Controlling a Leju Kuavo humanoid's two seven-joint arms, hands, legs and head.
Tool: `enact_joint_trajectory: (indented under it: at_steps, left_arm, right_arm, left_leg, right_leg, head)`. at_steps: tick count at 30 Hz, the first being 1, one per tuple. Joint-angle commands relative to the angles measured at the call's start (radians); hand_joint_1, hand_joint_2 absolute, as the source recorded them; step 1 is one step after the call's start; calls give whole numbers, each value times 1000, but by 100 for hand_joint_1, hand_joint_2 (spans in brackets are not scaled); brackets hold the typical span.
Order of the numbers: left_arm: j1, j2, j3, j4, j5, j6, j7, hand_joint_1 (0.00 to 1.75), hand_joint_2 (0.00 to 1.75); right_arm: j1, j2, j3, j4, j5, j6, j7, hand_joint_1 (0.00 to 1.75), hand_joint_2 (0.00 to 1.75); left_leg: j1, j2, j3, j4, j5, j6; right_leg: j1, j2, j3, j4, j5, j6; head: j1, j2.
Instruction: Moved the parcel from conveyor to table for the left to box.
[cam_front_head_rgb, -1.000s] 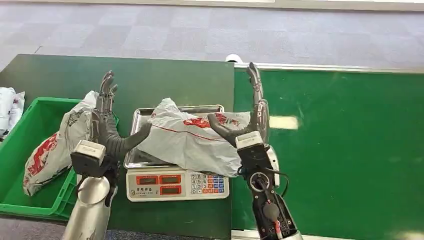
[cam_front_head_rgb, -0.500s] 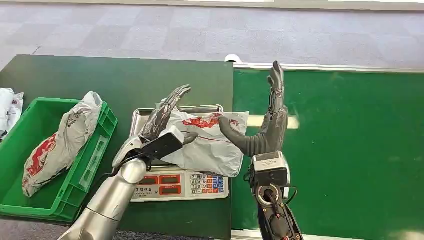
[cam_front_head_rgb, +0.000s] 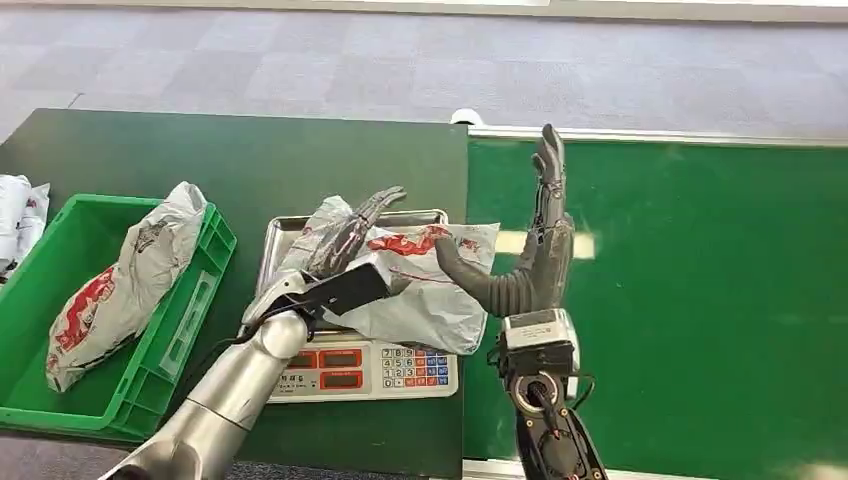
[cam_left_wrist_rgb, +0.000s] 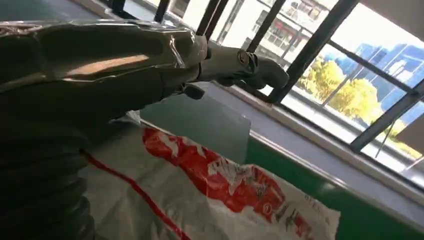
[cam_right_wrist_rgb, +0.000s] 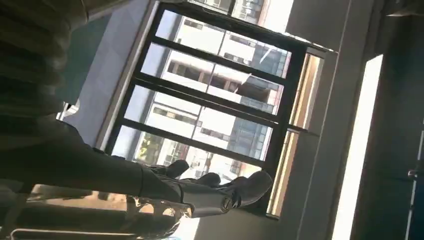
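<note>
2 hands are up on my feed. My left hand (cam_front_head_rgb: 345, 250) lies flat over the grey-and-red parcel (cam_front_head_rgb: 420, 290), fingers stretched out and holding nothing that I can see. The parcel rests on the steel pan of the scale (cam_front_head_rgb: 355, 370), which stands on the dark green table (cam_front_head_rgb: 250, 160), just beside the conveyor (cam_front_head_rgb: 700, 300). My right hand (cam_front_head_rgb: 535, 250) stands upright at the parcel's right end, fingers spread, thumb toward the bag, empty. 1 more parcel (cam_front_head_rgb: 120, 280) leans in the green crate (cam_front_head_rgb: 60, 400).
</note>
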Motion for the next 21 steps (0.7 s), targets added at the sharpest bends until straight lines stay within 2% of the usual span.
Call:
enact_joint_trajectory:
  at_steps: [1,4,6,7,8,9,13,16,21]
  left_arm:
    - [-147,-97,-190,506,-134,73,59,0,175]
    - [-157,-102,-238,564,-200,68,98,0,175]
    - [-172,-95,-246,591,-208,0,110,0,175]
    - [-174,-90,-240,589,-200,-11,100,12,175]
    - [-176,-87,-232,586,-194,-19,89,136,175]
    - [-181,-84,-231,584,-194,-29,89,148,175]
    - [-197,-82,-246,587,-222,-61,117,148,175]
    - [-203,-88,-244,598,-232,-89,123,157,175]
    - [-196,-95,-240,563,-253,-76,110,154,175]
  right_arm:
    - [-42,-33,45,43,-24,-5,3,0,175]
    - [-44,-35,44,65,-32,-5,1,0,175]
    - [-45,-26,32,83,-30,-1,0,0,175]
    - [-48,-24,27,92,-27,4,1,0,175]
    - [-52,-20,22,99,-24,10,2,0,175]
    - [-56,-19,18,106,-22,14,2,0,175]
    - [-66,-16,7,114,-11,22,4,0,175]
    - [-68,-17,4,106,-2,30,8,0,175]
    - [-71,-22,1,115,29,38,32,0,175]
  left_leg:
    - [0,-4,3,-2,1,2]
    - [0,-2,3,-2,0,2]
    - [0,-1,3,-2,1,2]
    - [0,0,3,-1,0,1]
    - [0,0,4,-2,0,2]
    - [0,0,4,-2,1,1]
    - [0,0,6,-2,1,2]
    - [0,-1,10,-2,1,1]
    - [0,-1,12,-7,5,3]
  right_leg:
    - [1,-5,5,-2,0,-2]
    - [0,-2,4,-2,0,-2]
    - [1,-2,4,-2,0,-2]
    - [1,-1,3,-1,0,-2]
    - [1,0,4,-2,1,-2]
    - [0,-1,5,-2,1,-2]
    - [0,-1,8,-2,2,-2]
    - [0,-2,12,-2,1,-1]
    - [1,-1,13,-7,6,-3]
  head:
    - [0,0]
    - [0,0]
    - [0,0]
    - [0,0]
    - [0,0]
    - [0,0]
    - [0,0]
    - [0,0]
    - [0,0]
